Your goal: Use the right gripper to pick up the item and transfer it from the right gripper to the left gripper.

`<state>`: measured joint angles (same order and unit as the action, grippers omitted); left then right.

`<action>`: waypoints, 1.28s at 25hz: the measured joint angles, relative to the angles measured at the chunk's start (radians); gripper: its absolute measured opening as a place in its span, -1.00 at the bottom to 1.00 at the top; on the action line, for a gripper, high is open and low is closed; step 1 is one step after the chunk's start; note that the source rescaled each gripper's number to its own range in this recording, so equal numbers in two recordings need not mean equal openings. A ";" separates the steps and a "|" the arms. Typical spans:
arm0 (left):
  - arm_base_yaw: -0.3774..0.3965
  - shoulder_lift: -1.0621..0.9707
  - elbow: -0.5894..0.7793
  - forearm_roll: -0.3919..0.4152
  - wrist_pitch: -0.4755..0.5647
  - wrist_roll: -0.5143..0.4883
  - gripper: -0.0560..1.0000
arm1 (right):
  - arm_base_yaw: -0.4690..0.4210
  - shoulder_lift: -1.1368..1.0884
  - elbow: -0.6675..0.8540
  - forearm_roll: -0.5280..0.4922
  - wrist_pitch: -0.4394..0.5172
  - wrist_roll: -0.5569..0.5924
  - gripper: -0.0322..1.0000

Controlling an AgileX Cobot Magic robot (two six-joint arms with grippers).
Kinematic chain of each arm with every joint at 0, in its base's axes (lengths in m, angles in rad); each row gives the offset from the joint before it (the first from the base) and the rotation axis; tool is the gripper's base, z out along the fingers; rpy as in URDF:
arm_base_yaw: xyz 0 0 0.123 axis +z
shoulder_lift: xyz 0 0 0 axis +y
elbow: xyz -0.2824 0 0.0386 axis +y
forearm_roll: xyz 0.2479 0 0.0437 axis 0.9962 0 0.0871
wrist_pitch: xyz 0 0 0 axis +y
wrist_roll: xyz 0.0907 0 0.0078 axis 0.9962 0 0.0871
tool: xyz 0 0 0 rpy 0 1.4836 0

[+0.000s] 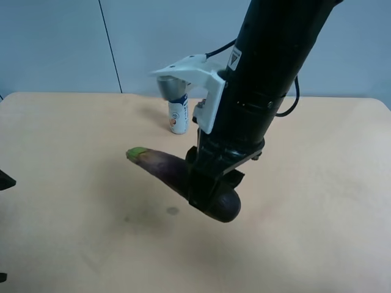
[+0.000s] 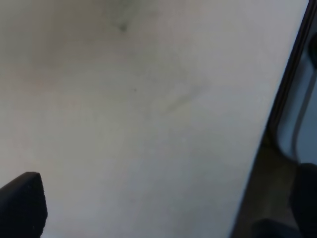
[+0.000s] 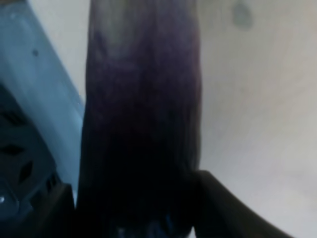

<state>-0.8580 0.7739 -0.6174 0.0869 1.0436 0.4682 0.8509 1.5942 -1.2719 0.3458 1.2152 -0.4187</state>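
This looks like a robot test room, a kind of lab. A big black robot arm [image 1: 269, 73] with a white bracket [image 1: 195, 76] and a black cable [image 1: 292, 101] hangs over a plain pale worktop [image 1: 73, 244]. It ends in a black claw [image 1: 211, 195]. Behind, across the top of the frame, stands a plain blue-grey wall [image 1: 55, 43] made of flat panels.

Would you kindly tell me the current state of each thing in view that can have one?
right gripper, shut on the eggplant near its rounded end.
eggplant, held, green stem end free; well clear of the table.
left gripper, open, holding nothing.
bottle, upright on the table, partly hidden by the white bracket.
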 joint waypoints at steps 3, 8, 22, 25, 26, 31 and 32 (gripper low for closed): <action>-0.044 0.037 0.000 0.027 -0.041 0.000 1.00 | 0.047 0.032 -0.001 -0.014 0.007 -0.001 -0.92; -0.066 0.068 -0.028 0.037 -0.072 0.001 1.00 | 0.120 0.072 -0.001 -0.020 0.007 -0.026 -0.92; -0.143 0.153 -0.081 0.042 -0.098 0.015 1.00 | 0.226 0.095 -0.082 -0.019 -0.046 -0.070 -0.92; -0.177 0.180 -0.081 0.063 -0.076 0.019 1.00 | 0.226 0.119 -0.126 -0.024 -0.046 -0.071 -0.92; -0.179 0.182 -0.081 0.070 -0.077 0.019 1.00 | 0.226 0.127 -0.135 -0.025 -0.047 -0.071 -0.92; -0.181 0.184 -0.081 0.078 -0.079 0.019 1.00 | 0.226 0.156 -0.146 -0.026 -0.081 -0.072 -0.92; -0.181 0.184 -0.081 0.079 -0.079 0.019 1.00 | 0.226 0.164 -0.146 -0.025 -0.091 -0.072 -0.92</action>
<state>-1.0389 0.9582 -0.6987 0.1654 0.9646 0.4869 1.0764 1.7581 -1.4176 0.3212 1.1238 -0.4903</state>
